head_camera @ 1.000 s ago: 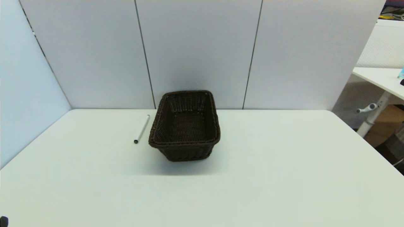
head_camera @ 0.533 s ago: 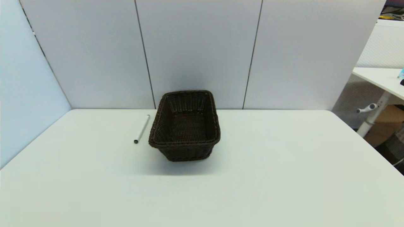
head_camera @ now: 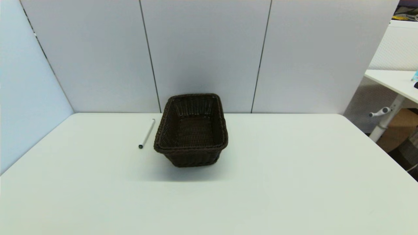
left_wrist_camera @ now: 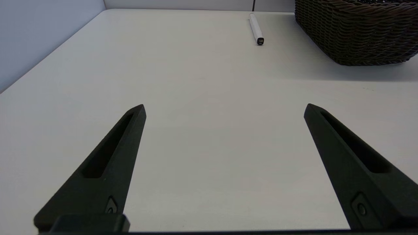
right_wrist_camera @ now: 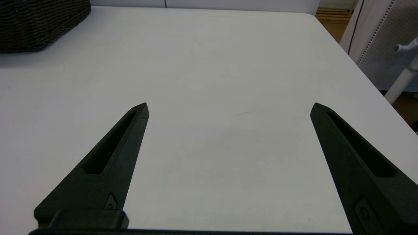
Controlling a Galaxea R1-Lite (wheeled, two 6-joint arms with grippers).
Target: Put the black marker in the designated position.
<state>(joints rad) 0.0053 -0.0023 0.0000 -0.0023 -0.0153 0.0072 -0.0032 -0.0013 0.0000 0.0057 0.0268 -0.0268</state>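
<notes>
1. A second ago a small dark part showed at the head view's lower left corner; it is gone from there now, and neither arm shows in the head view.
2. The black marker (head_camera: 146,133) and the basket (head_camera: 191,130) lie where they lay before.
3. The black marker lies flat on the desk (head_camera: 277,169), just beside the basket at its 9 o'clock side, apart from the wicker, running roughly along the basket's long wall with its dark cap end toward the robot.
4. The left tool (left_wrist_camera: 224,109) hovers low over bare desk with its fingers spread wide and nothing between them; the marker (left_wrist_camera: 256,28) lies well ahead, toward its 1 o'clock.
5. The right tool (right_wrist_camera: 229,107) is likewise wide and holds nothing, over bare desk, with the basket (right_wrist_camera: 39,26) off toward its 10 o'clock.
6. Open white surface runs from the basket to the near edge and out to the rounded right corner; panels close the far and left edges.
</notes>
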